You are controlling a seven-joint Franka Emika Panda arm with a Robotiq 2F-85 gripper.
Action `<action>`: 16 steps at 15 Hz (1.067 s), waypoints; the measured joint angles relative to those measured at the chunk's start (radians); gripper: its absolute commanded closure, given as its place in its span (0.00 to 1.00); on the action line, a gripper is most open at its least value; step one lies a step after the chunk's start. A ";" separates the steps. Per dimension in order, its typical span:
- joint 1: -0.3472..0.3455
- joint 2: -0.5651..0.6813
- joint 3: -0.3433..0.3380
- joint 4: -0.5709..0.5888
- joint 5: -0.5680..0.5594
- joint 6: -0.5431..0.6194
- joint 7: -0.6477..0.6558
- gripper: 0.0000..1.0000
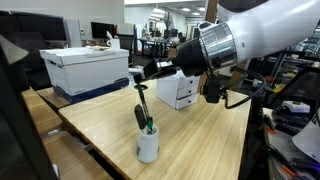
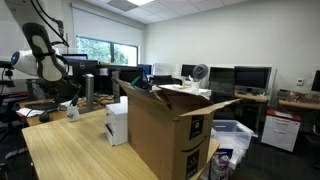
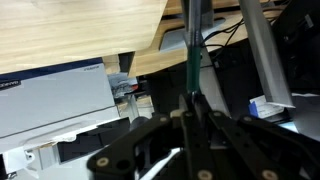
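Black, green-banded marker [image 1: 142,105], white cup [image 1: 148,146], pale wood-grain table [image 1: 205,140], brown cardboard box [image 2: 160,135].

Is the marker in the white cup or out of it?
In. The marker leans with its green lower end inside the cup.

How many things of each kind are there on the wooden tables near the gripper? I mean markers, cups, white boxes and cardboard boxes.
Marker, held in the gripper: 1
White cup: 1
White boxes: 2
Cardboard box: 1
Total: 5
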State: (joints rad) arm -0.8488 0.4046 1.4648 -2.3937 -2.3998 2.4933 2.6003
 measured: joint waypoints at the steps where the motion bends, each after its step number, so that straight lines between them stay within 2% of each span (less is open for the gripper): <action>1: 0.010 0.000 -0.012 0.002 0.000 0.000 0.000 0.96; 6: 0.056 0.000 -0.059 0.010 -0.004 -0.001 0.000 0.96; 16: 0.058 0.008 -0.066 0.003 -0.035 -0.034 0.000 0.96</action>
State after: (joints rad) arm -0.7909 0.4130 1.3991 -2.3909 -2.4347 2.4597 2.6003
